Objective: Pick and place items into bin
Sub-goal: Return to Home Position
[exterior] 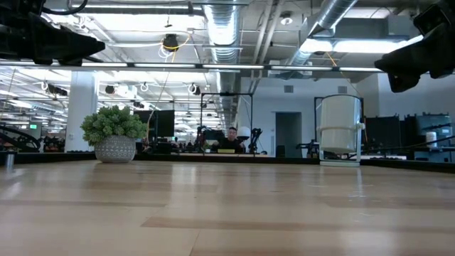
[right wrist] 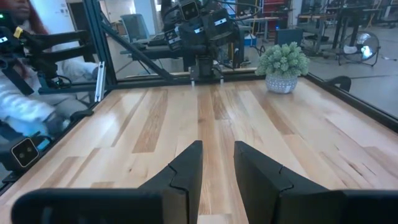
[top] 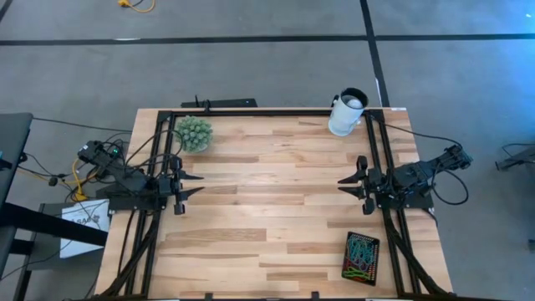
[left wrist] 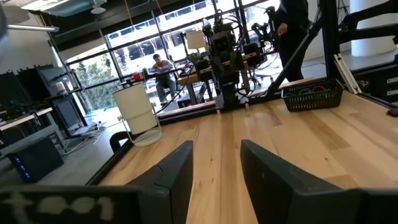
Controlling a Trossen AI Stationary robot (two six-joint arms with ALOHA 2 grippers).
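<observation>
Gripper L [top: 199, 184], gripper R [top: 341, 185]: ajar, empty

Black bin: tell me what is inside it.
The black bin holds a tangled heap of rubber bands, with green and red ones showing on top. The heap covers most of the bin's floor and any bands lying lower, so their count cannot be told.

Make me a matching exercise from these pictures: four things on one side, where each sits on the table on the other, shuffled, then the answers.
Things:
1 black tray
2 white cup
3 green plant
4 left end effector

Places, seen from overhead:
A upper left corner
B lower right corner
C left edge, midway
D upper right corner

Pairs: 1-B; 2-D; 3-A; 4-C
</observation>
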